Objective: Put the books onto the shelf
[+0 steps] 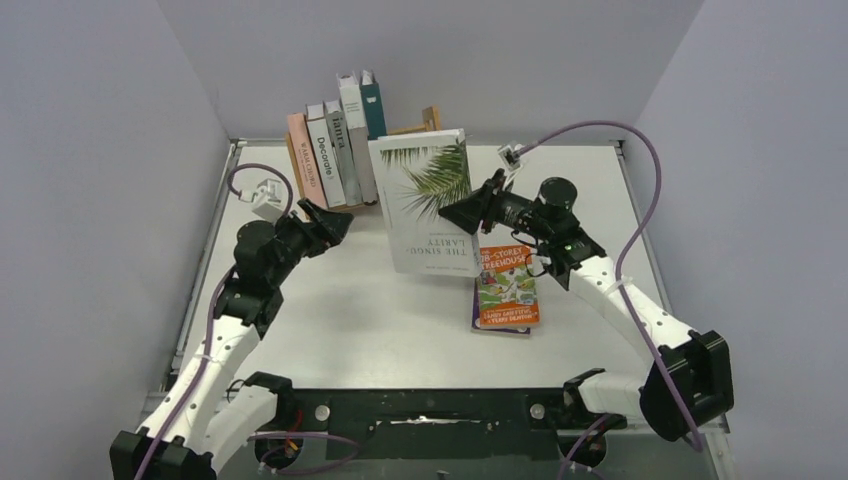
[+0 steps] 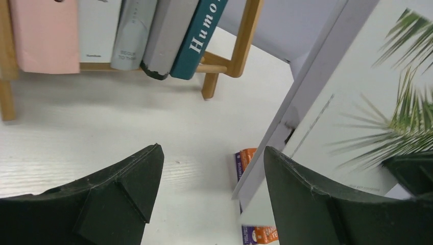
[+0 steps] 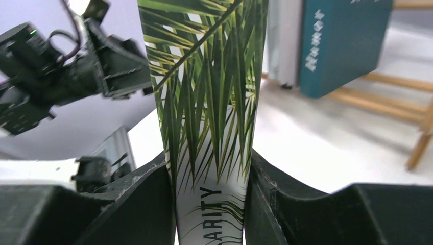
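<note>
Risk first. The right gripper (image 1: 462,212) is carrying the palm-leaf book (image 1: 425,200) by its spine side only, so the broad cover is hanging out toward 9 o'clock with nothing under it. My guess is that the book is liable to pivot in that narrow hold, or to fan open at its free edge, on the way to the shelf (image 1: 430,118).

The free slot is lying at the 3 o'clock end of the row of books (image 1: 335,150), between the teal book (image 1: 373,103) and the shelf's end ladder. In the left wrist view the teal book is leaning, so a corner coming in low or skewed could be catching a rail or shoving the row over.

The left gripper (image 1: 335,222) is hovering near the row, at 9 o'clock of the carried book. The two could be clashing if both are heading for the shelf.

Right gripper: its jaws are clamping the palm-leaf book, one pad on each cover with the spine between them, as the right wrist view shows plainly. The book is standing upright in the air above mid-worktop (image 1: 340,300), at 6 o'clock of the shelf.

Left gripper: its jaws are standing wide apart, holding nothing and touching nothing.

The orange paperback (image 1: 505,285) is lying flat at 4 o'clock of the carried book, waiting its turn.
</note>
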